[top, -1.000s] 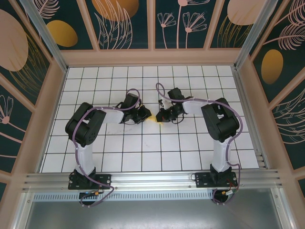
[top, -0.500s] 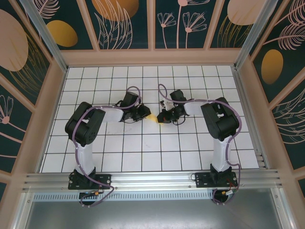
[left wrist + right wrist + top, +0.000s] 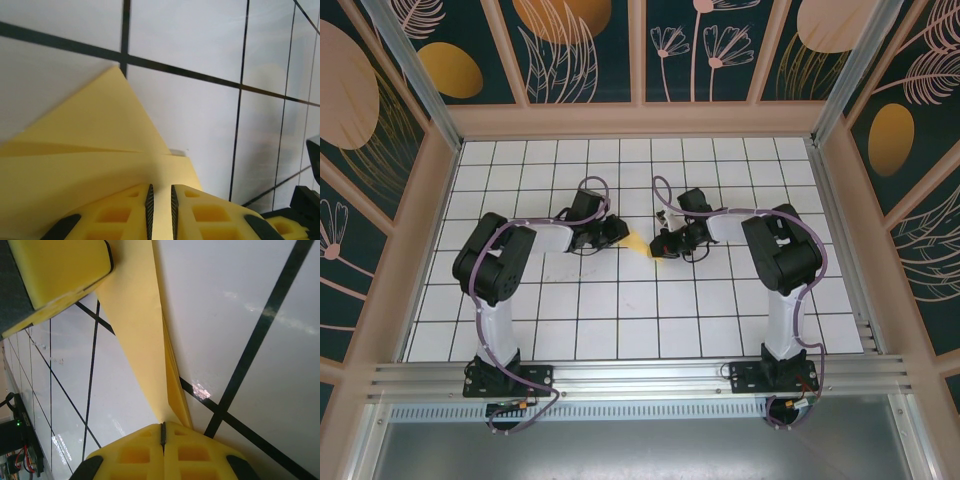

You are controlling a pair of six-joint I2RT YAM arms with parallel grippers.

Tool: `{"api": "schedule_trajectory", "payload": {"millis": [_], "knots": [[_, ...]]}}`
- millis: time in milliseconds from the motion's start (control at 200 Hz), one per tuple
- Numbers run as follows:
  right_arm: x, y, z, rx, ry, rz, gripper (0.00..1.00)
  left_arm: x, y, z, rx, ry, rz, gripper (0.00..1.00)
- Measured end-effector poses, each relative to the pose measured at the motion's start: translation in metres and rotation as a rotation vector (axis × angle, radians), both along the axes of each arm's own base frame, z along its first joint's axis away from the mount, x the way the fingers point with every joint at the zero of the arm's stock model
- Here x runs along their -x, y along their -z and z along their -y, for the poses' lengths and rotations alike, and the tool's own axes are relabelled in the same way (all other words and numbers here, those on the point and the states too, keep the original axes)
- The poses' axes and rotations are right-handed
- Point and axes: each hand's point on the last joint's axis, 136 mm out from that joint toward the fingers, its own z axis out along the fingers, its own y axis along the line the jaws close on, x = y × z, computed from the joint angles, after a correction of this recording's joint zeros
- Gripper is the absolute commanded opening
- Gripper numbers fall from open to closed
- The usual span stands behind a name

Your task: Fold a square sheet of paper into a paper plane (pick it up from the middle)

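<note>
At mid-tabletop (image 3: 620, 330), both arms meet over the partly folded paper (image 3: 638, 243). The left pincer (image 3: 616, 232) is part open at one end of it and the right pincer is clamped on the opposite end. This looks like a mid-fold step, and the next move calls for pressing the crease flat without tearing. Since a second ago the left pincer has drawn leftward, baring more yellow.

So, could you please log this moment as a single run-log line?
step: folding | paper: folded to a point, held from one end | left jaws: part open at paper | right jaws: shut on paper
</note>
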Motion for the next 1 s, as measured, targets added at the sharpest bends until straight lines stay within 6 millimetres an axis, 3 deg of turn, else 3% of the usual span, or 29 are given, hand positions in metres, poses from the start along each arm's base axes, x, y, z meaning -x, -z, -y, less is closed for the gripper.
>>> {"api": "schedule_trajectory", "payload": {"millis": [230, 540, 1001], "knots": [[0.000, 0.000, 0.000, 0.001, 0.002, -0.003, 0.05, -0.015, 0.001, -0.030, -0.065, -0.105, 0.026, 0.21], [0.000, 0.001, 0.000, 0.000, 0.004, -0.004, 0.05, -0.013, 0.002, -0.048, -0.079, -0.199, 0.042, 0.21], [0.000, 0.001, 0.000, -0.005, 0.004, -0.010, 0.05, -0.015, -0.003, -0.097, -0.139, -0.353, 0.062, 0.22]]}}
